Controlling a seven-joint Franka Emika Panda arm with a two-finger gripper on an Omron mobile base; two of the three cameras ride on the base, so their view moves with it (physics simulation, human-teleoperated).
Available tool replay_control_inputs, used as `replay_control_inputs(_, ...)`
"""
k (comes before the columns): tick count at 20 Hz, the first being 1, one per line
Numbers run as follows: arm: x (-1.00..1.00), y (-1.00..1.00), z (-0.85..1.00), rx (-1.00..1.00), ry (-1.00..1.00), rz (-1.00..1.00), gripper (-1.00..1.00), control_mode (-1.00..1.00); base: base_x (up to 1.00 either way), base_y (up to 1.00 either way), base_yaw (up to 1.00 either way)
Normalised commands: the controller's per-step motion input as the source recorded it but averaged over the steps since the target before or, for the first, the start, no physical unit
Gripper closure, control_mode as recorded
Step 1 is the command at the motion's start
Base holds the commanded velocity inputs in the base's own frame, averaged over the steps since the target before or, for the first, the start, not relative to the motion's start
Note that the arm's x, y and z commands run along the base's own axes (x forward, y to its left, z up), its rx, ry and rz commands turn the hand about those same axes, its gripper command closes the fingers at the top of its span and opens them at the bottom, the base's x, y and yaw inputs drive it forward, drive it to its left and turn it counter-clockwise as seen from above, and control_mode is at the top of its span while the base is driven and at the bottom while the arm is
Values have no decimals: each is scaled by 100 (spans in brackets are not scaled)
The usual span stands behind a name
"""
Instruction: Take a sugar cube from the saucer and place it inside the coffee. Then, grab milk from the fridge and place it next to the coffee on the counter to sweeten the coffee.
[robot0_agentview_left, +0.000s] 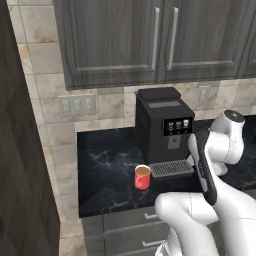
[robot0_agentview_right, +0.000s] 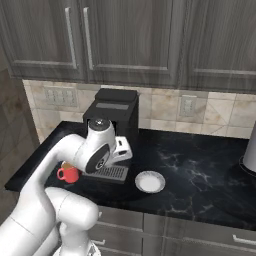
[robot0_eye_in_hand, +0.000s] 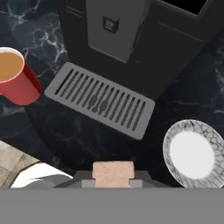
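Observation:
In the hand view my gripper (robot0_eye_in_hand: 113, 178) is shut on a tan sugar cube (robot0_eye_in_hand: 113, 172), which sits between the fingertips above the counter (robot0_eye_in_hand: 78, 140). The coffee, a red mug (robot0_eye_in_hand: 17, 85) with brown liquid, stands to the upper left of the gripper in that view. The white saucer (robot0_eye_in_hand: 175, 133) lies bare to the right. From the base cameras the mug (robot0_agentview_left: 142, 177) (robot0_agentview_right: 68, 173) stands left of the coffee machine's drip tray, and the saucer (robot0_agentview_right: 150, 181) lies right of it. The milk and the fridge are out of view.
A black coffee machine (robot0_agentview_left: 162, 125) (robot0_agentview_right: 112, 112) stands at the back of the black marbled counter (robot0_agentview_left: 105, 170), its grey drip tray (robot0_eye_in_hand: 100, 98) just ahead of the gripper. Dark grey wall cabinets (robot0_agentview_left: 150, 40) hang above. A grey object (robot0_agentview_right: 250, 155) stands at the far right.

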Motion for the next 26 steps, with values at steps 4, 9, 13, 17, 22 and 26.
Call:
replay_control_inputs(4,-13,45,17,3,0,-26,100,-100,0,0,0)
replay_control_inputs(9,-9,45,10,5,0,-30,100,-100,0,0,0)
replay_control_inputs(13,-10,57,5,4,-1,-30,100,-100,0,0,0)
replay_control_inputs(17,-3,59,3,5,0,-28,100,-100,0,0,0)
replay_control_inputs(22,0,64,0,1,0,-22,100,-100,0,0,0)
replay_control_inputs(26,0,70,-6,0,0,-16,100,-100,0,0,0)
